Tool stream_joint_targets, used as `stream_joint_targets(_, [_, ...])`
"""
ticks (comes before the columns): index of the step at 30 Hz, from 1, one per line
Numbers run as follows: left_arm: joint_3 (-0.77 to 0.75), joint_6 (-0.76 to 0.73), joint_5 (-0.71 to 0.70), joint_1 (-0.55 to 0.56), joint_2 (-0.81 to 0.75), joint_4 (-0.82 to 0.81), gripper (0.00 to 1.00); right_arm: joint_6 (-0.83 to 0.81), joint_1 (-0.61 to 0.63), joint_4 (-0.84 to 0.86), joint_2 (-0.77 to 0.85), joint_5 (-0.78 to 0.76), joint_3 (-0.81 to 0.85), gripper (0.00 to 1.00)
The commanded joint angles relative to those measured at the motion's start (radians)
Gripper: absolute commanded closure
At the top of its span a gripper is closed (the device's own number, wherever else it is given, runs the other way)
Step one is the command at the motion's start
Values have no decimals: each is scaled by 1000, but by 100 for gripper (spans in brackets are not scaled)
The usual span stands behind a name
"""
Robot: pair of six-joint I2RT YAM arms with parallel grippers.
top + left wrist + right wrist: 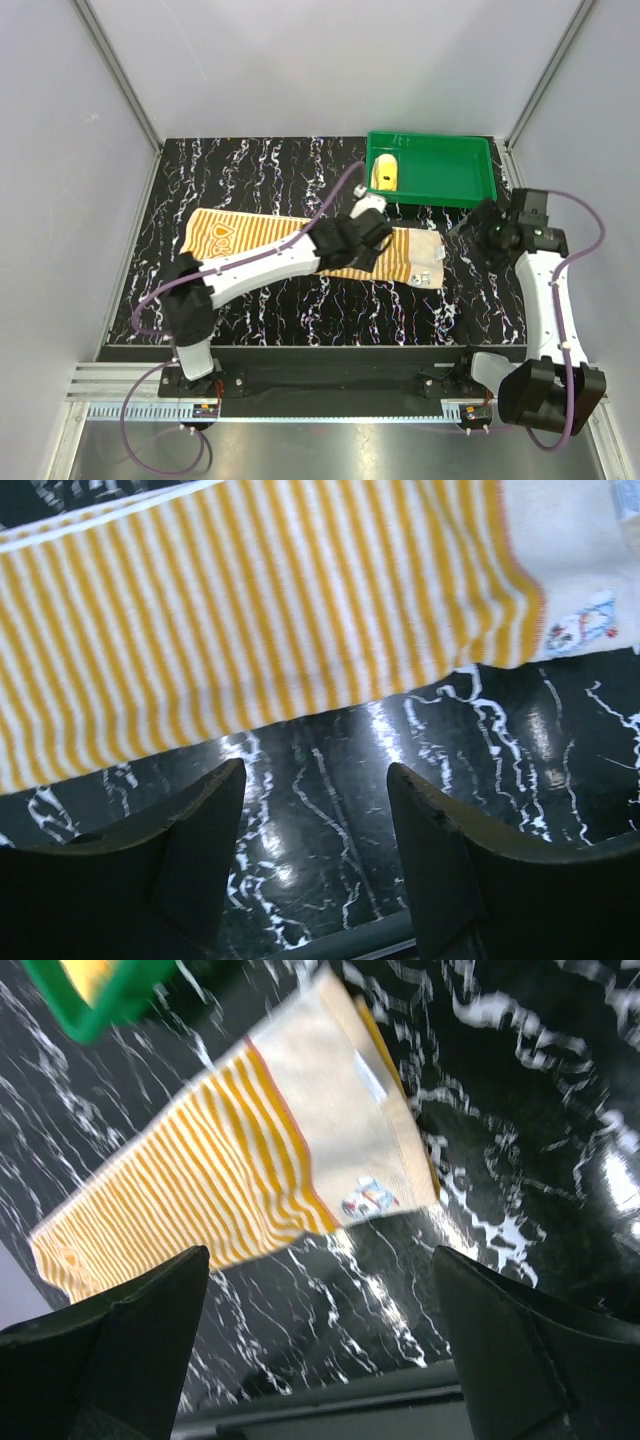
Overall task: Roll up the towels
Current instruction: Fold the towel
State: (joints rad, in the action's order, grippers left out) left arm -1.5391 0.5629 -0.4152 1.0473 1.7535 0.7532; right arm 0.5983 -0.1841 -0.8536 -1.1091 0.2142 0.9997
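Striped towel (240, 235): spread flat and long across mid tabletop (250, 170), slightly slanted, left end farther back, cream band and small printed label (365, 1200) at right end. Soft, thin, light, limp cloth; likely to sag and bunch if lifted and to slide a little on the glossy marbled surface; no breakage risk. Best taken at a short end, pinching the corners or hem, then turned over on itself; cream end seemingly doubled, so probably a firmer bite. Left hand (315, 770): released, fingers apart, nothing between, hovering over bare tabletop just beside the towel's near long edge, toward its right half. Yellow towel (386, 175): small, lying inside green tray (440, 203) at its left end, back right of tabletop; rolled or merely bunched, cannot tell. Same soft handling expected; tray wall likely to hinder a low approach. Right hand (318, 1260): released wide, empty, held above tabletop just right of the striped towel's cream end, apart from the cloth.
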Motion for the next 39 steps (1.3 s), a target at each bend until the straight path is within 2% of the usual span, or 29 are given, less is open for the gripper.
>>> stream_joint_targets(1, [-133,-43,-82,57,96,25,37,6,2,-119,31,-165,157,0])
stream_joint_targets(8, [-366,-107,-57,154,302,20,37,34,-6,-232,-1,-354,365,0])
stream_joint_targets(12, [-433,-135,7,192,388,-37,37,34,-18,-211,14,-340,415,0])
stream_joint_targets(20, [-651,-179,64,234,609,-61,34,11,-20,-232,44,-300,424,0])
stream_joint_targets(28, [-756,-231,69,237,747,-89,24,12,-20,-220,74,-251,372,0])
stream_joint_targets(29, [-772,-245,72,238,758,-94,21,12,-20,-220,71,-248,369,0])
stream_joint_targets(33, [-814,-277,67,237,817,-98,18,6,-20,-214,69,-239,361,0])
stream_joint_targets(35, [-840,-296,58,238,830,-100,21,8,-20,-208,63,-236,358,0])
stream_joint_targets(39, [-865,-304,62,220,850,-97,38,8,-20,-200,49,-222,362,0])
